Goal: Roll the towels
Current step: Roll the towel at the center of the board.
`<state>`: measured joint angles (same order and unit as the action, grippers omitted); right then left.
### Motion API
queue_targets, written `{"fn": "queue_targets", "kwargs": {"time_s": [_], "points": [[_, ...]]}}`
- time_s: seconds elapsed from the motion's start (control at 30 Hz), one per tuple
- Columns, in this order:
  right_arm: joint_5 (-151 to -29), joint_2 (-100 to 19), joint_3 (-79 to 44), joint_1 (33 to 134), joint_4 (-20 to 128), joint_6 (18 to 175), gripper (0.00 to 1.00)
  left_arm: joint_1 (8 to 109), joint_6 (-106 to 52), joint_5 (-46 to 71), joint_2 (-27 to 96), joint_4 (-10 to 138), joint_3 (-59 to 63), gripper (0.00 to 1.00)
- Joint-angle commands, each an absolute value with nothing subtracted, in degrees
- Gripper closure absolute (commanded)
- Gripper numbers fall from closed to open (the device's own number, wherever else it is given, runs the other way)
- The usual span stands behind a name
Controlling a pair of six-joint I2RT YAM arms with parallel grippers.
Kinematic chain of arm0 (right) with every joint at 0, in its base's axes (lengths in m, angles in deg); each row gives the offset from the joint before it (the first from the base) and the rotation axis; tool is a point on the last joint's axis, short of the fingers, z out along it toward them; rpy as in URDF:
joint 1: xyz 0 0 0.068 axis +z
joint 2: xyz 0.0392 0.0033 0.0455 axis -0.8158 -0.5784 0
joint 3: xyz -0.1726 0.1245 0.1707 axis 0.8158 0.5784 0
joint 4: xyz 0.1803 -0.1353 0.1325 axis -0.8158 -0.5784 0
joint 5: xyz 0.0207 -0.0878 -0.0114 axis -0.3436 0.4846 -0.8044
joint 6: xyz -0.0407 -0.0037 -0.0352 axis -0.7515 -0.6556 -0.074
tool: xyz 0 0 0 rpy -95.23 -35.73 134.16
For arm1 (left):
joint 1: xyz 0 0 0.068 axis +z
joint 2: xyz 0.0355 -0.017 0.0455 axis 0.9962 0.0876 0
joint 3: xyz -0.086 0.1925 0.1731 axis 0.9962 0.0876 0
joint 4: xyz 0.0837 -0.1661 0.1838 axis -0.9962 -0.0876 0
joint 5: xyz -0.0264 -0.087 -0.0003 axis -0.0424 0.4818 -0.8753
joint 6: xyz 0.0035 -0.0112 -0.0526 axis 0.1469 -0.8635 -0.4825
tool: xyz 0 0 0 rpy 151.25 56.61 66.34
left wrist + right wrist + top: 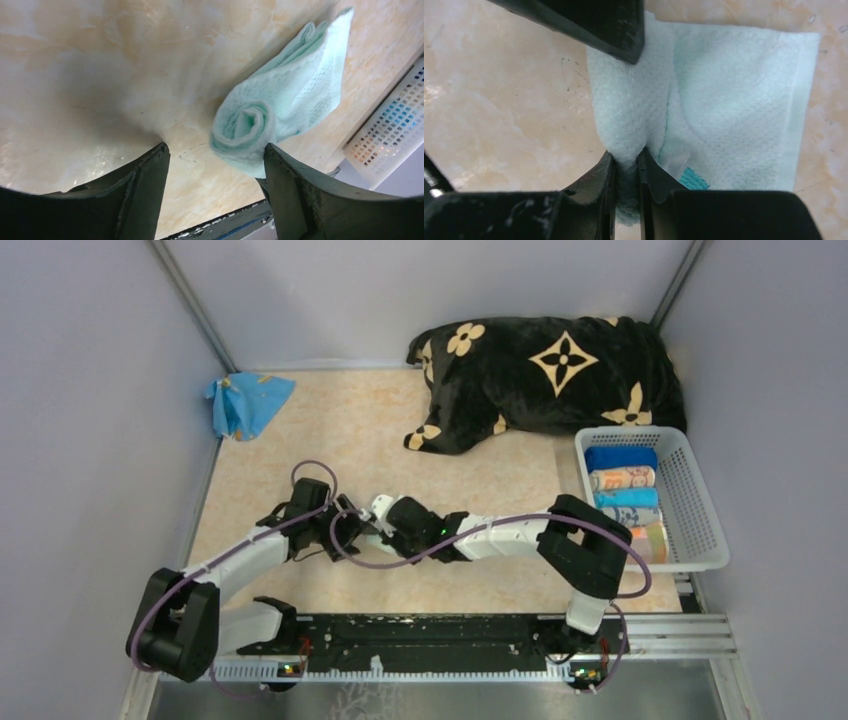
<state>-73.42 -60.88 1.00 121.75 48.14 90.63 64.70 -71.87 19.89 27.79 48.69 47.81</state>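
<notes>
A mint green towel [290, 90] lies on the beige table, its near end wound into a loose roll [245, 127]. My left gripper [215, 165] is open; the roll's end rests against its right finger [295, 190], and the left finger stands clear of the towel. My right gripper [626, 161] is shut on the towel's rolled edge [624, 110], with the flat part [744, 110] spread to the right. In the top view both grippers, left [342, 525] and right [378, 512], meet at the table's middle and hide the towel.
A white basket [700, 502] at the right holds several rolled towels [622, 480]; its mesh wall shows in the left wrist view [395, 130]. A big black flowered blanket [550, 375] lies at the back. A blue cloth [245, 402] sits in the far left corner.
</notes>
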Motion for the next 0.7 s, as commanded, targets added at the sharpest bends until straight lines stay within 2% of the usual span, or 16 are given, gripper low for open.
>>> {"fn": "queue_targets", "kwargs": {"time_s": [0.0, 0.3, 0.47, 0.67], "points": [[-101.1, -59.7, 6.5, 114.9, 49.1, 98.4, 0.92, 64.7, -70.1, 14.9, 23.2, 44.4, 47.4, 0.23], [-128.0, -63.5, 10.3, 103.0, 64.1, 111.8, 0.93, 64.5, -69.6, 20.1, 19.5, 45.9, 48.0, 0.2], [-132.5, -67.8, 12.8, 99.4, 72.2, 118.8, 0.92, 63.9, -70.5, 24.0, 23.5, 51.1, 48.4, 0.21], [-134.2, -71.8, 14.0, 96.1, 75.4, 124.1, 0.89, 60.6, -70.8, 22.9, 29.2, 53.1, 45.6, 0.24]]}}
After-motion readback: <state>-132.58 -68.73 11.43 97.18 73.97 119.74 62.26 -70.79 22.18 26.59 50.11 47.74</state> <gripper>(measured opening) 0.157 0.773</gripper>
